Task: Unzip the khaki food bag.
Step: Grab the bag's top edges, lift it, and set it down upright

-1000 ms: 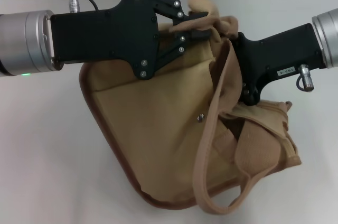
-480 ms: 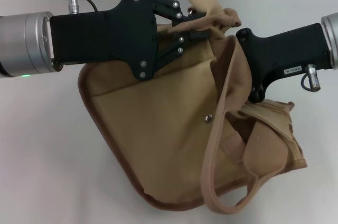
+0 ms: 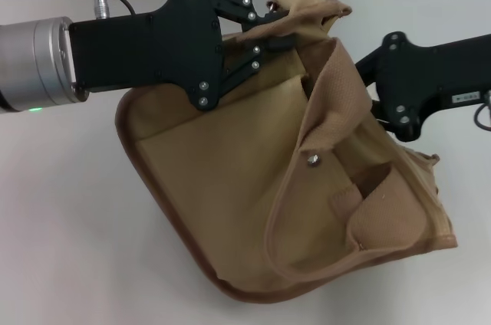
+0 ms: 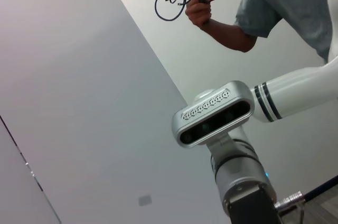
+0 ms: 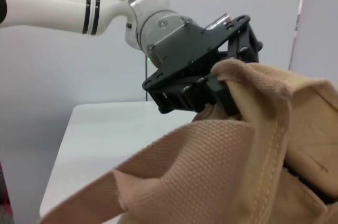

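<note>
Left claw (image 3: 280, 30) stayed clamped on the bunched top corner of the khaki food bag (image 3: 230, 187), up at 12 o'clock. Right claw (image 3: 387, 99) had slid out toward 3 o'clock in the last second; whether it was open or shut could not be told. As it went, the bag's mouth spread wider. The bag was held up over the white worktop (image 3: 61, 225). No readable writing showed on it.

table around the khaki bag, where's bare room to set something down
Bare white table lies on the robot's left of the khaki food bag, below the left gripper, and in the far right corner beyond the right gripper. It is crowded at the bag's top, where both grippers meet the fabric.
</note>
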`<state>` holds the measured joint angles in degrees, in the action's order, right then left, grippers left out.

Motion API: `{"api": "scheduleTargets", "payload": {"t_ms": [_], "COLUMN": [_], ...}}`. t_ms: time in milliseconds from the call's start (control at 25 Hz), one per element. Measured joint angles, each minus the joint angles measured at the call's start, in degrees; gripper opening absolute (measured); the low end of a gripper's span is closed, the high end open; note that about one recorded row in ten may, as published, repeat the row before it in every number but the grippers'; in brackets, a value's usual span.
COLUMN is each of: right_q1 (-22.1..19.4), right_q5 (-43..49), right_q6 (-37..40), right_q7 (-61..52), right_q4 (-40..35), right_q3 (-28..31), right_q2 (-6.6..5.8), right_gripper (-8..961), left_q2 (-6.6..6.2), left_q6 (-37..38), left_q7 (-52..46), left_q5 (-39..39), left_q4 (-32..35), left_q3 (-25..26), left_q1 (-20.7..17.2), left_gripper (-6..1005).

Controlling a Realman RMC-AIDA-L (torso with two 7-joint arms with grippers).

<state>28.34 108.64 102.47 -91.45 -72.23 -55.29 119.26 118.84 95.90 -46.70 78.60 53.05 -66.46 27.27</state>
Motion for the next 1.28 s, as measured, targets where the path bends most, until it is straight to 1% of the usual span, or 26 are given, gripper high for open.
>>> {"api": "scheduleTargets", "payload": {"t_ms": [80, 120, 160, 200, 240, 320, 680, 800, 920, 1160, 1280], "right_q1": [-0.22, -0.58, -0.58, -0.81, -0.81, -1.11, -2.41, -2.81, -3.29, -3.34, -2.33], "right_q5": [0.0, -0.02, -0.02, -0.02, -0.02, 0.0, 0.71, 1.94, 2.54, 1.71, 1.02], "right_q6": [0.35, 1.26, 1.26, 2.1, 2.1, 3.45, 5.56, 8.57, 9.75, 9.74, 8.87], "right_q7": [0.12, 0.42, 0.42, 0.6, 0.6, 1.08, 1.77, 2.04, 2.06, 2.3, 0.83], "right_q4": [-0.24, -0.56, -0.56, -0.6, -0.6, -0.63, -0.65, -1.59, -2.24, -1.33, 0.75], "right_q3": [0.65, 2.69, 2.69, 4.77, 4.77, 7.3, 9.06, 11.21, 12.87, 16.4, 17.79], "right_q2": [0.0, 0.0, 0.0, -0.03, -0.03, -0.09, -0.13, -0.15, -0.16, -0.18, -0.31], "right_gripper": [11, 10, 10, 9, 9, 8, 4, 3, 2, 21, 36], "left_q2": [-0.01, -0.01, -0.01, -0.01, -0.01, -0.01, -0.09, -0.1, -0.1, -0.18, -0.2], "left_q6": [-0.31, -0.6, -0.6, -0.74, -0.8, -0.85, -1.06, -1.43, -1.56, -1.4, -0.92], "left_q7": [0.01, 0.04, 0.04, 0.18, 0.32, 0.73, 0.82, 0.82, 0.82, 0.83, 0.89], "left_q5": [0.0, 0.0, 0.0, -0.02, -0.11, -0.67, -1.53, -2.05, -2.49, -2.62, -2.62], "left_q4": [-0.05, -0.07, -0.07, -0.12, -0.27, -1.02, -1.61, -1.62, -1.64, -1.67, -1.67], "left_q3": [0.01, 0.01, 0.01, 0.01, 0.01, 0.01, 0.18, 0.25, 0.28, 0.28, 0.23], "left_q1": [0.0, 0.0, 0.0, -0.02, -0.04, -0.13, -0.18, -0.28, -0.43, -0.58, -0.51], "left_gripper": [93, 93, 93, 93, 93, 93, 93, 93, 93, 93, 93]}}
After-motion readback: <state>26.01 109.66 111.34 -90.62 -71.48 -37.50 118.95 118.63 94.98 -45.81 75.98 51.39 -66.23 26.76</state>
